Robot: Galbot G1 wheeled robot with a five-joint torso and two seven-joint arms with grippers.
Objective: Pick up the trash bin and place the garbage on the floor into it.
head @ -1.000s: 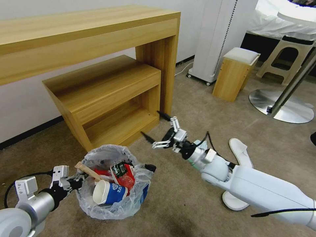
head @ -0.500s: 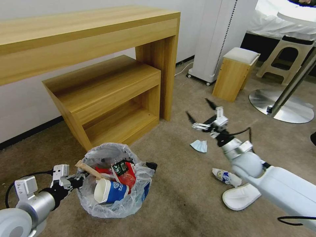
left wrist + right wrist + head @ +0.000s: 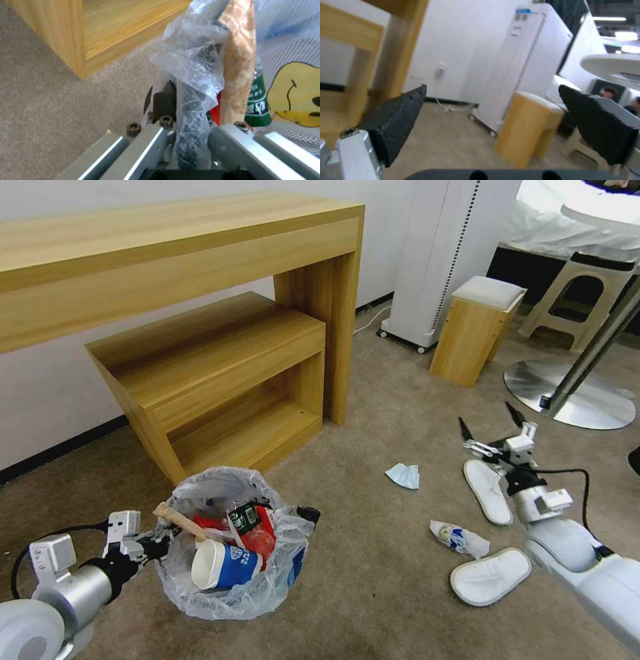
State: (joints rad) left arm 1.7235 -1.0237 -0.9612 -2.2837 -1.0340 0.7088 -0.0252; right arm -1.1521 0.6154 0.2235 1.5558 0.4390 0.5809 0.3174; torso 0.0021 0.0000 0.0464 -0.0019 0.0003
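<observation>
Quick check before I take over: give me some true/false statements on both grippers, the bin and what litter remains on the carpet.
1. The left gripper grips the trash bin by its rim. True.
2. The right gripper holds the light-blue mask. False: it is open and empty; the mask lies on the floor.
3. Two white slippers lie on the floor. True.
4. The blue-white paper cup lies on the carpet. False: it is in the bin.

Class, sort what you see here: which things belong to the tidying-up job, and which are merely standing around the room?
Part of the job: trash bin, held at its rim by the left gripper; light-blue mask, crumpled wrapper and two white slippers on the floor; open right gripper.

Just standing about: wooden desk, small wooden stool, white appliance.
</observation>
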